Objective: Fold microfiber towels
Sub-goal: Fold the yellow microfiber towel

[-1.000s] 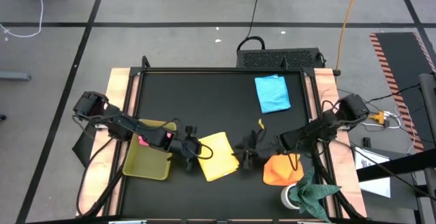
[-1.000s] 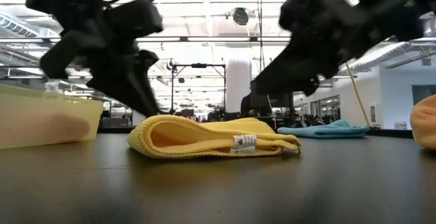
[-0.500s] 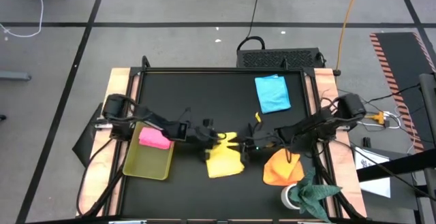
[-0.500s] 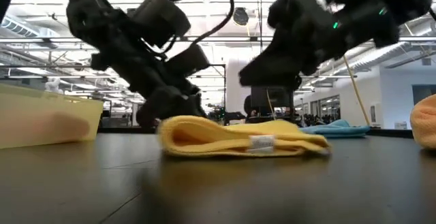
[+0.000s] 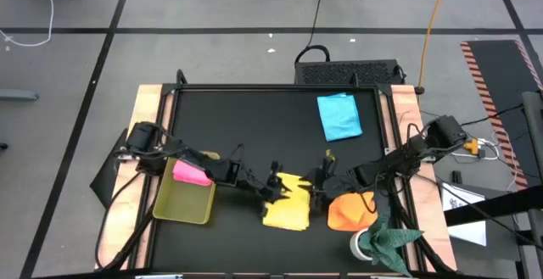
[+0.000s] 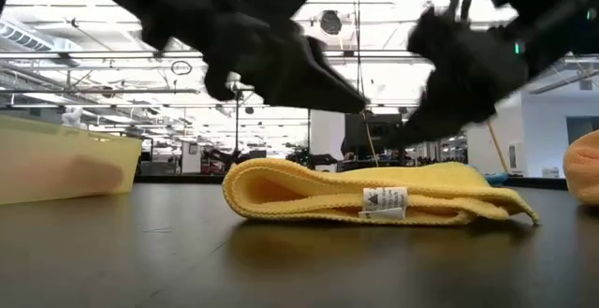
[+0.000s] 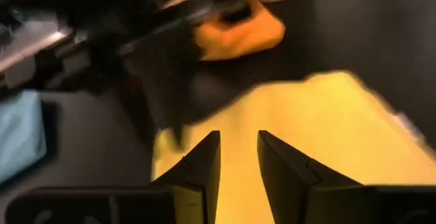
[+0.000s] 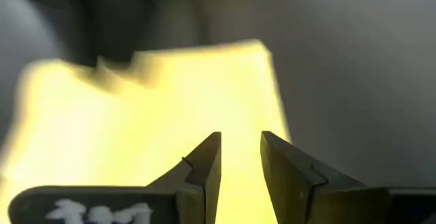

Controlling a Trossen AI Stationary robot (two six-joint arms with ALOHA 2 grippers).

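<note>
The yellow towel (image 5: 287, 209) lies folded flat on the black table, its rounded fold (image 6: 239, 188) toward the left and a white label (image 6: 384, 198) at its near side. My left gripper (image 5: 276, 187) hovers over the towel's left part, fingers a narrow gap apart (image 7: 237, 137), tips clear above the cloth (image 6: 360, 109). My right gripper (image 5: 320, 186) stands low at the towel's right edge, also narrowly open (image 8: 240, 137). The pink towel (image 5: 191, 173) lies in the tray (image 5: 180, 204). The orange towel (image 5: 350, 211) and the light blue towel (image 5: 339, 116) rest on the table. My right gripper slants down from the table's right side at the yellow towel's right edge (image 8: 269, 88). Whether its fingertips touch the cloth, I cannot tell. The towel lies flat on the table.
A green plant in a white pot sits at the near right corner beside the orange towel. The yellow-green tray stands at the near left. Bare black table lies in the middle and far left. Wooden rails (image 5: 151, 118) edge the table.
My left gripper has swept from beside the tray toward the table's right edge, over the yellow towel, tipping and rolling as it went. The yellow towel has slid toward the right and near edges, still folded. The pink towel now shows in the tray.
</note>
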